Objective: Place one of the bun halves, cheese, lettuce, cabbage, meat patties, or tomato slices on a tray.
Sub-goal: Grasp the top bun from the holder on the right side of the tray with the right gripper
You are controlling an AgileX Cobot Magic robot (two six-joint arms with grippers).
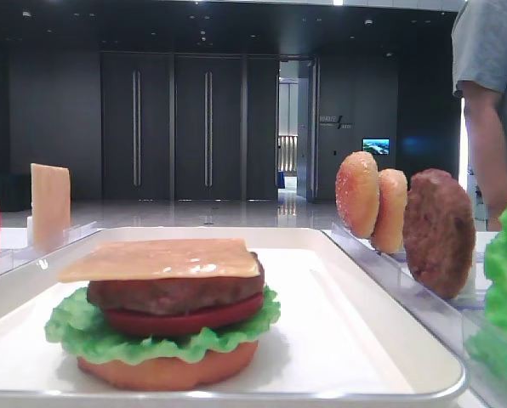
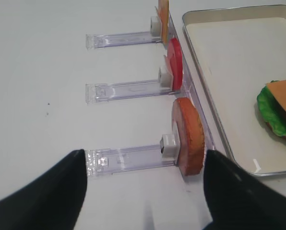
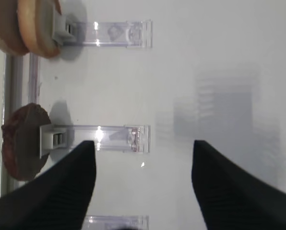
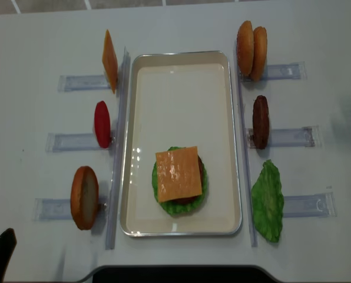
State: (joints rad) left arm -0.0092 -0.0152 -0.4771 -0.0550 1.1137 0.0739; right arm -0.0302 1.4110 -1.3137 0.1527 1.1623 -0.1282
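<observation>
The white tray [image 4: 181, 88] holds a stack with a cheese slice [image 4: 178, 174] on top, then a meat patty [image 1: 173, 293], tomato [image 1: 181, 321], lettuce [image 1: 151, 340] and a flat bun base [image 1: 164, 370]. Two speckled bun tops [image 4: 251, 42] stand on edge in the far right rack. My right gripper [image 3: 143, 143] is open and empty over bare table, to the right of the patty's rack [image 3: 109, 136]. My left gripper [image 2: 144, 154] is also open and empty, just short of the bun base [image 2: 188, 136] in the near left rack.
On the right stand a spare patty [image 4: 260, 121] and a lettuce leaf [image 4: 268, 201]. The left racks hold a cheese slice [image 4: 109, 61], a tomato slice [image 4: 102, 124] and the bun base [image 4: 84, 197]. A person [image 1: 492, 85] stands at the far right.
</observation>
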